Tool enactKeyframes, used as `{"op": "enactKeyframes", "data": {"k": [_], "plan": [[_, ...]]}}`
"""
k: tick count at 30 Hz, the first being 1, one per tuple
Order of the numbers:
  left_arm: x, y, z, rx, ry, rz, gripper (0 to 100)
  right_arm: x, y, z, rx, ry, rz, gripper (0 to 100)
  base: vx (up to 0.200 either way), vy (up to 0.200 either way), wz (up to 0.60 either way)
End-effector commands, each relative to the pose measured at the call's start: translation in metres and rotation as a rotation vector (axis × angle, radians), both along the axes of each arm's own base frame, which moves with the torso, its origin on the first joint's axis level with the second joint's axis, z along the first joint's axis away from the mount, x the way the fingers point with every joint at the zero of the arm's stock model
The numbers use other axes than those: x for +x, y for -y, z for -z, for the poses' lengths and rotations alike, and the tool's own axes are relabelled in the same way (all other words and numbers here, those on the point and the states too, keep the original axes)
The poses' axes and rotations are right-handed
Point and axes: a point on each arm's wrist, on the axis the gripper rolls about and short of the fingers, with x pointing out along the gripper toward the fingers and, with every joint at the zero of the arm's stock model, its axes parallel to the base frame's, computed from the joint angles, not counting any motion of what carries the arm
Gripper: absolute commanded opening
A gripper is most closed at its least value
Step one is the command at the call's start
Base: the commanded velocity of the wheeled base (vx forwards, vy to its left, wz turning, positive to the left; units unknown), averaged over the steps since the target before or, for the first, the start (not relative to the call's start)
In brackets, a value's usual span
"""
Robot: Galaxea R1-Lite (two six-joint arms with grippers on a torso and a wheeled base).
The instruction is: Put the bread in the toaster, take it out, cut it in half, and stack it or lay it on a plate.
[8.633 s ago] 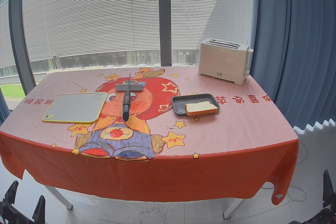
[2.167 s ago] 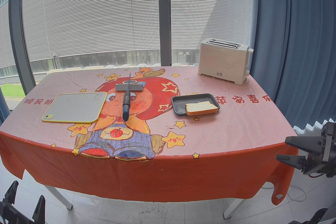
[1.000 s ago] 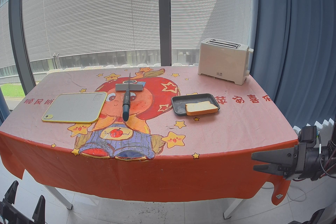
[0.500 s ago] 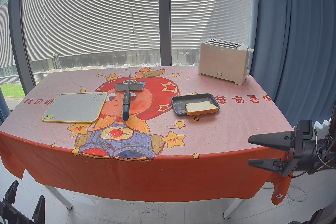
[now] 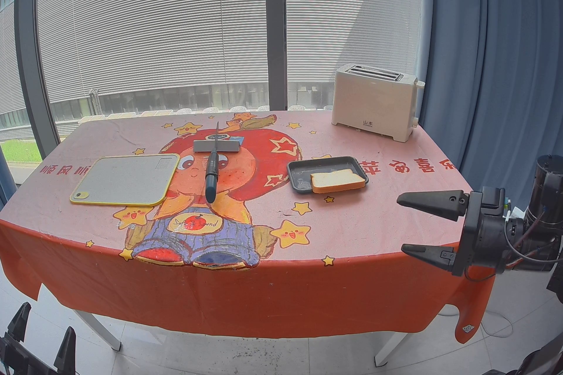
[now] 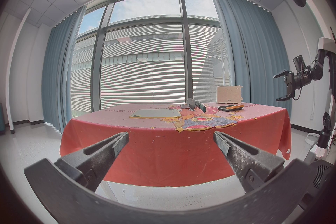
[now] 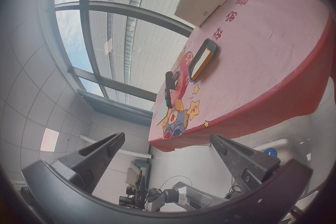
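Right tool (image 5: pixel 402 223) risen, spread wide; left tool (image 6: pixel 170 135) spread too; bread (image 5: pixel 337 181) long axis left-right.

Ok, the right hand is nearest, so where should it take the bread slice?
Likely from above, pinching its long near and far edges. The bread lies in the tray, propped on its near rim, with bare floor behind it for a finger; that rim hinders a level approach by the right hand.

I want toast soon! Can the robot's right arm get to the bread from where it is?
Probably yes. The right gripper hangs open at the near right edge of the tablecloth, and nothing stands between it and the bread on its tray.
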Motion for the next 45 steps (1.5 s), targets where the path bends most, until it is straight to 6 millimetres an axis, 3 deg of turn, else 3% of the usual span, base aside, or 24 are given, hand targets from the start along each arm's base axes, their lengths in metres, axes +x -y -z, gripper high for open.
{"op": "enactKeyframes", "data": {"k": [1, 8, 23, 45], "plan": [[0.0, 0.0, 0.005, 0.0, -0.001, 0.0, 100, 0.016, -0.011, 0.015, -0.017, -0.057, 0.027, 100, 0.0, 0.0, 0.0], [0.0, 0.0, 0.005, 0.0, 0.0, 0.0, 100, 0.035, -0.021, 0.025, 0.039, -0.04, 0.086, 100, 0.0, 0.0, 0.0], [0.0, 0.0, 0.005, 0.0, 0.0, 0.0, 100, 0.041, -0.025, 0.033, 0.035, -0.058, 0.108, 100, 0.0, 0.0, 0.0], [0.0, 0.0, 0.004, -0.002, 0.008, -0.001, 100, 0.03, -0.039, 0.031, 0.026, -0.041, 0.084, 100, 0.0, 0.0, 0.0]]}}
